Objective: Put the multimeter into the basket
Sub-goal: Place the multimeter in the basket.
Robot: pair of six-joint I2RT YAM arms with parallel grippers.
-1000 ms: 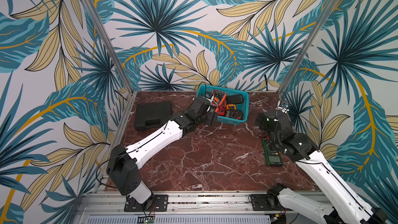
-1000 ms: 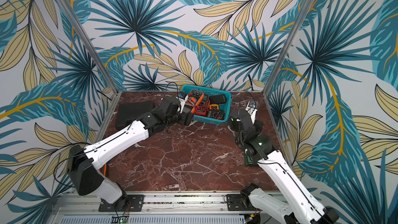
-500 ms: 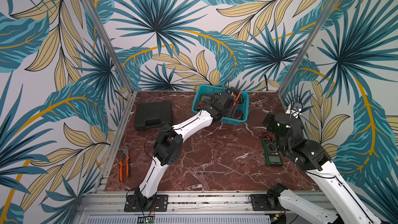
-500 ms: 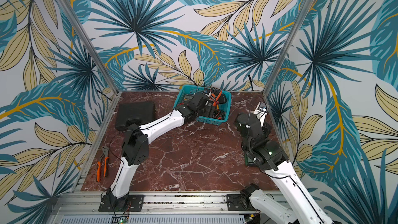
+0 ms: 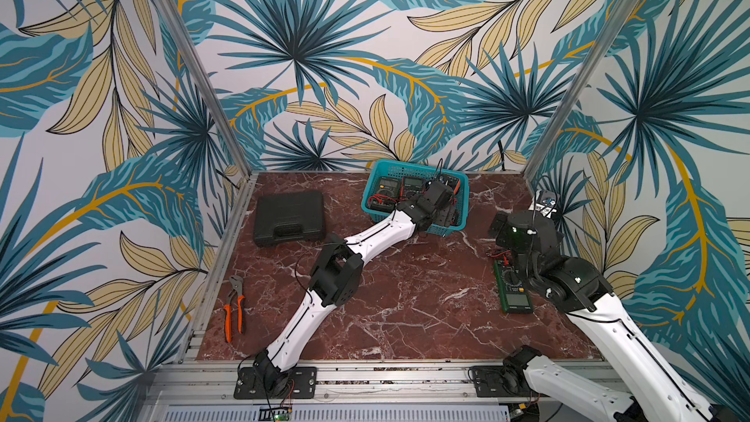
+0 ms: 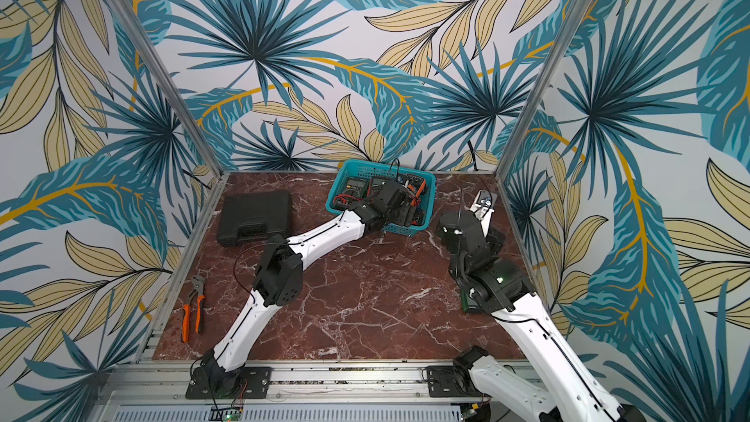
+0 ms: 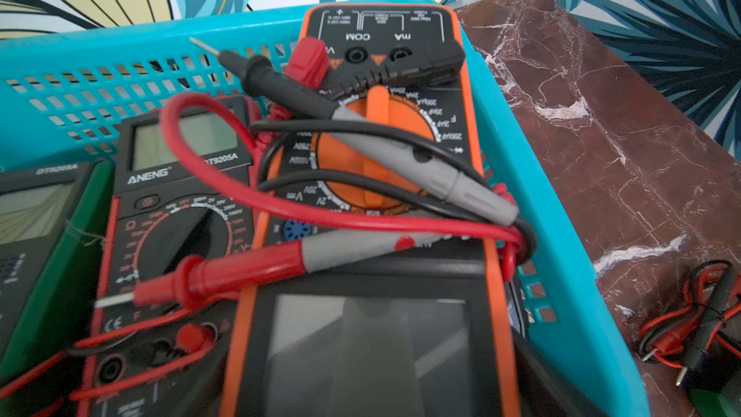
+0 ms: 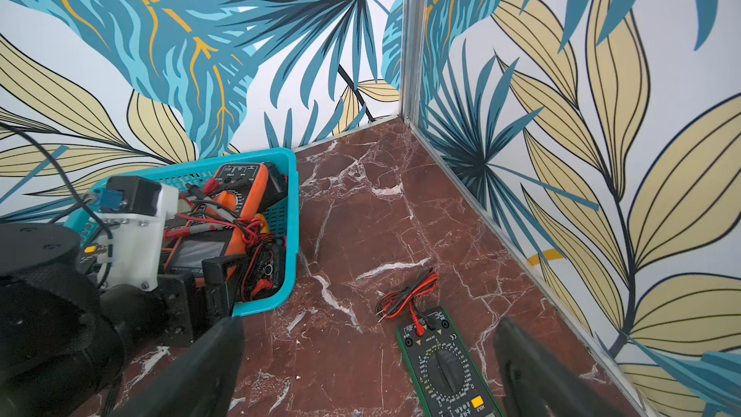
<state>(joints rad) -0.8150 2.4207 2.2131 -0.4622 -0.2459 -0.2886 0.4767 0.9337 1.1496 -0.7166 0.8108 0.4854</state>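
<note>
The teal basket stands at the back of the marble table, with several multimeters and leads in it. My left gripper reaches into its right half and is shut on the display end of an orange multimeter, which lies tilted on the others against the basket's right wall. Red and black probes lie across it. A green multimeter lies flat on the table by the right wall, its leads bundled beyond it. My right gripper hangs open above it, and its fingers hold nothing.
A black hard case lies at the back left. Orange-handled pliers rest on the table at the front left. Inside the basket are also a black and red meter and a green-edged one. The right wall runs close beside the green multimeter.
My left arm has swung from just left of the basket to inside it, carrying the orange multimeter. The right arm has drawn back a little above the green multimeter, still open.
</note>
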